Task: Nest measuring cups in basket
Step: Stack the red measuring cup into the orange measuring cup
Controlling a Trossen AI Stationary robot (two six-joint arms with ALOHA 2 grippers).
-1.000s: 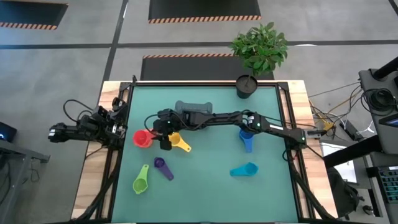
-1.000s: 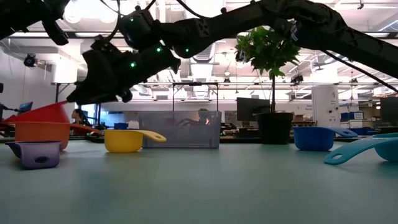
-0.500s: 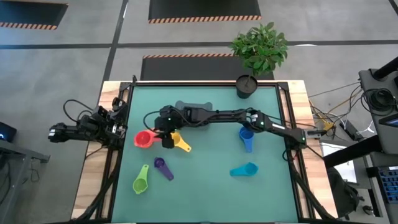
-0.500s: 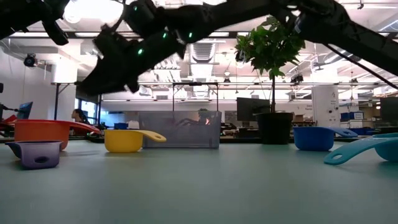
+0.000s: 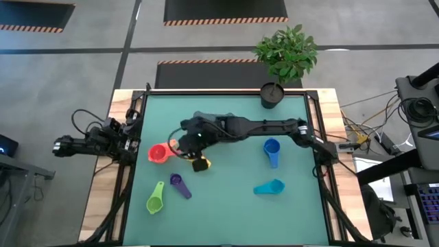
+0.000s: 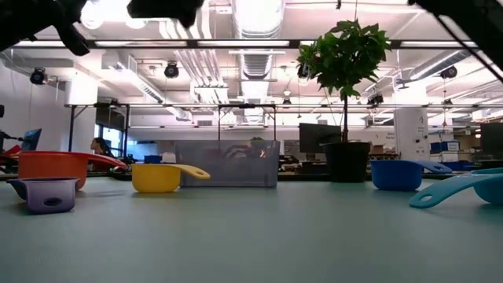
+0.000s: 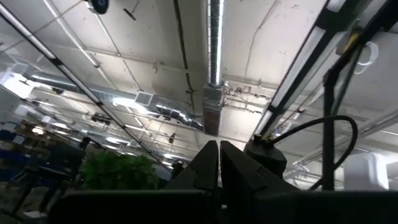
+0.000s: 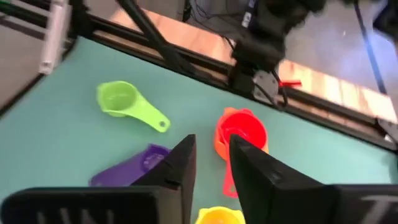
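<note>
Worktop (image 5: 226, 206) teal-green mat, light wood edges, black frame rails. Red cup (image 5: 159, 152) nested in orange cup (image 8: 219, 144), orange rim showing under red. Yellow cup (image 6: 159, 177) bright yellow, partly under the dark arm in the high view. Purple cup (image 5: 179, 184) violet. Green cup (image 5: 156, 200) lime. Blue cup (image 5: 271, 149) mid blue. Cyan cup (image 5: 269, 187) turquoise. Basket (image 6: 226, 163) grey, translucent. Plant pot (image 5: 271, 95) black, leaves green. Both arms black; right gripper (image 8: 211, 171) black, left gripper (image 7: 219, 168) black. Floor grey with black mats edged in orange-and-black hazard stripes (image 5: 226, 21).
</note>
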